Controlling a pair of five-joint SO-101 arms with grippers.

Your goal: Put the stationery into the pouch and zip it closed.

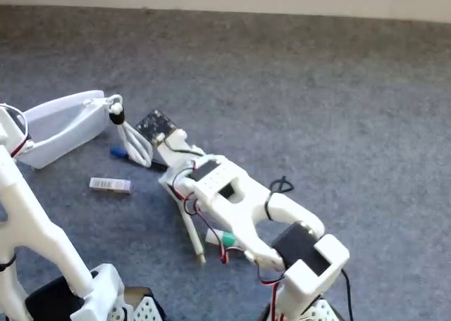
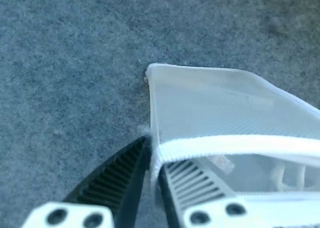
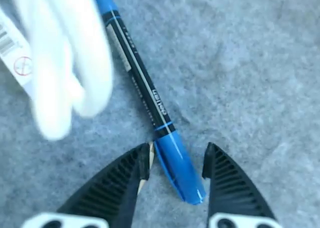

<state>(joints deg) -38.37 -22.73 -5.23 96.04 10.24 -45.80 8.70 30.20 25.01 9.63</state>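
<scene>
pouch: see-through white mesh pouch (image 1: pixel 60 124) (image 2: pixel 215 108) with a fine ribbed weave and a solid white band along one edge. It's over by the left arm, a little way from the pen.

left gripper: left gripper (image 2: pixel 152 153) has its jaws pinched together on the pouch's edge, both jaws black and ridged, with the fabric sandwiched between them.

pen: slim round pen (image 3: pixel 140 83) (image 1: pixel 118 153) with a black barrel and glossy blue plastic at both ends. It lies flat on the bench. There's white print along the barrel, too small to make out properly.

right gripper: right gripper (image 3: pixel 177 148) is down at the pen, jaws apart, and the blue end lies in the gap. I can't tell if either jaw touches it.

barcode thing: small white oblong block (image 1: pixel 110 185) (image 3: pixel 12 53) near the pen, with a barcode label and a little red round symbol. Could be an eraser, not sure.

white loop: blurry rounded white loop (image 3: pixel 65 63) right up close to the right wrist camera, no idea what it is.

stick: thin pale stick (image 1: pixel 192 233) lying under the right arm (image 1: pixel 225 194).

bench: bench (image 1: pixel 317 89) is covered in grey, nubbly, carpet-like material.
</scene>
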